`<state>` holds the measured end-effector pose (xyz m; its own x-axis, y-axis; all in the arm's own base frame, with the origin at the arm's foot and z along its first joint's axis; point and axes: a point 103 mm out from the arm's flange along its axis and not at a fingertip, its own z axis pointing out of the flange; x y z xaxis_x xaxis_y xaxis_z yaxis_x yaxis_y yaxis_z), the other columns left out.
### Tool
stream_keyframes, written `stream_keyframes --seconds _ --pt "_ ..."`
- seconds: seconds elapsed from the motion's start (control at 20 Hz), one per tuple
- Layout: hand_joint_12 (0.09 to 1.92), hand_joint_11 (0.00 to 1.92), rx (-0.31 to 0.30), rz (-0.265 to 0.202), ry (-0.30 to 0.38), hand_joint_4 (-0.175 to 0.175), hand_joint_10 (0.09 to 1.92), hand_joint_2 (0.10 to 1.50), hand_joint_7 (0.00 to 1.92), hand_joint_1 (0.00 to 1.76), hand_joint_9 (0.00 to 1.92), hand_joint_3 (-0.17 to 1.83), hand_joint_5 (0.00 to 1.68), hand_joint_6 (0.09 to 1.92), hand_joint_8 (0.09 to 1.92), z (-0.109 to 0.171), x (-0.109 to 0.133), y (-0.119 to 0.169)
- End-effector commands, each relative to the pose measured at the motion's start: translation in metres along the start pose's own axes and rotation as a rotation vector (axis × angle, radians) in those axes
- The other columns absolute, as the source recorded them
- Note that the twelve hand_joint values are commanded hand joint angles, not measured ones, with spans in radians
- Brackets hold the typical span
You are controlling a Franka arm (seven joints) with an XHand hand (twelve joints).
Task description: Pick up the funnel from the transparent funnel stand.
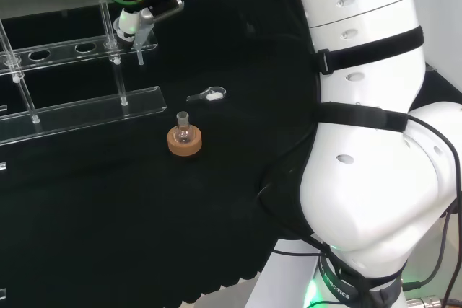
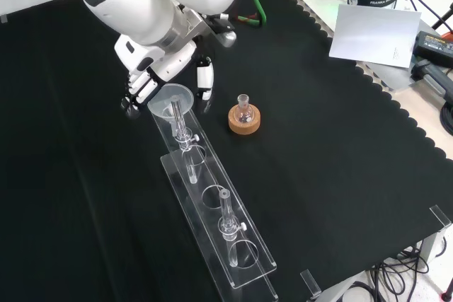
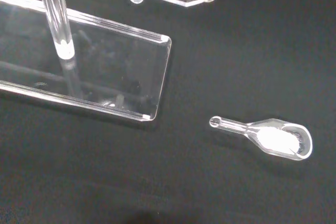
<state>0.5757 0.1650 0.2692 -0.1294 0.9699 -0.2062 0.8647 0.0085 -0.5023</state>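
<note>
Funnel (image 2: 172,100) clear glass w/ long stem, upright in stand (image 2: 212,206); fingers (image 2: 139,90) curled round it.

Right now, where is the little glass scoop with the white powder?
In the head view the scoop lies flat on the black cloth, just beyond the flask on its cork ring and right of the clear stand.

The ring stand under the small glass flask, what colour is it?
Tan, cork-coloured. The cork ring stand shows best in the front view, with the small glass flask on it.
</note>
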Motion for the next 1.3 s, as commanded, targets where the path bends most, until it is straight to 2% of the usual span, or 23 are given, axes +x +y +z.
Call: stream_keyframes --seconds 0.05,0.2,0.35,0.7,0.8,1.0,1.15,1.3 --pt "1.41 0.42 0.004 0.0 -0.008 -0.039 0.88 0.75 0.0 0.62 0.25 0.25 0.08 0.09 0.57 0.004 -0.002 0.004" --pt "1.41 0.42 0.004 0.005 -0.018 -0.043 0.82 0.74 0.01 0.62 0.33 0.26 0.12 0.09 0.67 0.006 -0.002 0.006" --pt "1.4 0.42 -0.017 0.016 -0.017 -0.05 0.77 0.76 0.08 0.62 0.39 0.28 0.23 0.09 0.72 0.003 -0.003 0.006" --pt "1.33 0.5 -0.199 0.052 -0.085 -0.067 0.6 0.82 0.5 0.66 0.74 0.34 0.52 0.09 0.75 -0.016 0.0 -0.008" --pt "1.3 0.54 -0.221 0.044 -0.101 -0.069 0.57 0.83 0.56 0.68 0.8 0.36 0.56 0.12 0.75 -0.026 0.001 -0.014" --pt "1.28 0.57 -0.243 0.05 -0.131 -0.067 0.5 0.83 0.63 0.71 0.9 0.39 0.57 0.32 0.74 -0.042 0.001 -0.03" --pt "1.27 0.58 -0.24 0.071 -0.133 -0.067 0.48 0.82 0.65 0.72 0.93 0.41 0.53 0.48 0.75 -0.053 -0.003 -0.048" --pt "1.27 0.58 -0.242 0.098 -0.143 -0.067 0.49 0.82 0.65 0.72 0.93 0.42 0.51 0.56 0.75 -0.062 -0.009 -0.069"
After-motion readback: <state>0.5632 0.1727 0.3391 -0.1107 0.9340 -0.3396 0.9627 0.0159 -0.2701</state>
